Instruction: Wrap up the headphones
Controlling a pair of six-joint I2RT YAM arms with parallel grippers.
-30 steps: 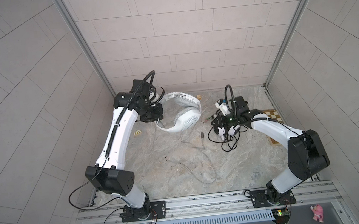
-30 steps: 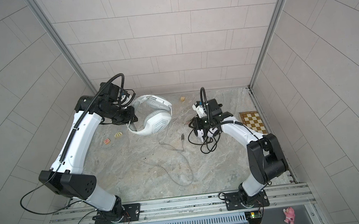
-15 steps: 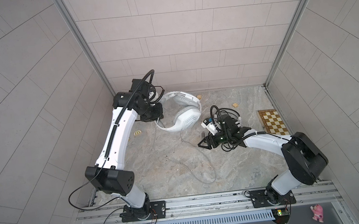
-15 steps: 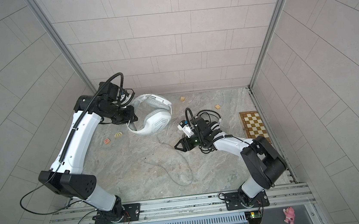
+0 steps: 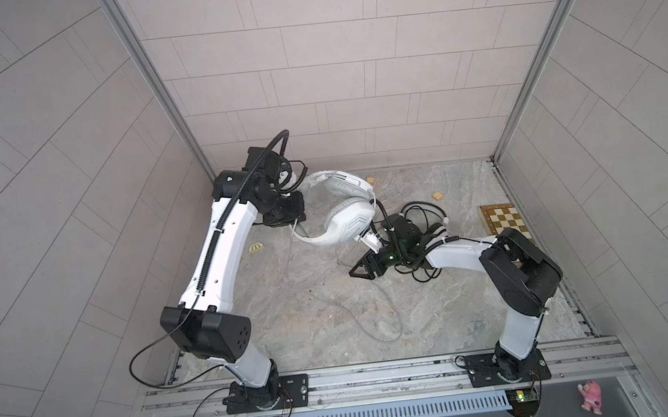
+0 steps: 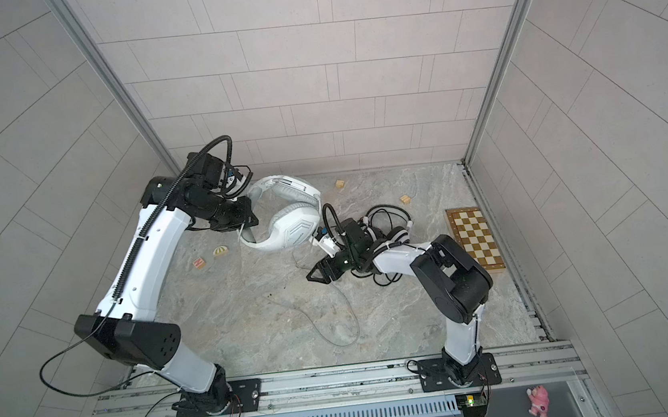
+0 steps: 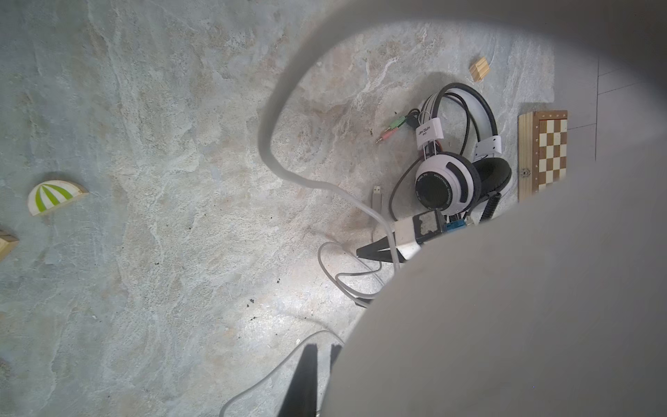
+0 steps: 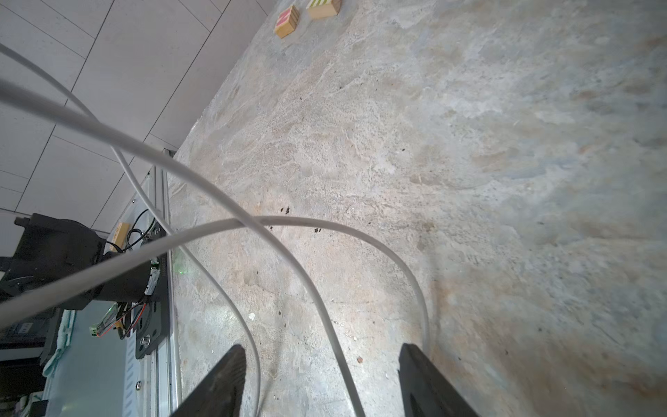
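Step in hand: catching the grey cable (image 8: 249,222) so that it can be wound round the white headset (image 5: 346,219); judged early, since the cable lies in loose loops.
Left gripper (image 5: 295,223): pressed together on the white headset's headband, at the back left of the marbled tabletop (image 5: 293,326).
Right gripper (image 8: 321,348): fingers spread, low over the tabletop, holding nothing; two cable strands run between them.
White headset, place: between the two grippers, its cable trailing forward across the tabletop.
Black-and-white headset (image 7: 445,180): on the tabletop beside the right arm's wrist, black cable heaped by it, not gripped.
Doing it well: close on one strand only, the one nearer the earcup rather than the far loop. Leave slack so the pull does not twist the headband out of the left grip, and lay the turns side by side.
Container: wooden chessboard case (image 5: 503,224), shut, lying flat near the right wall.
Contents: not visible.
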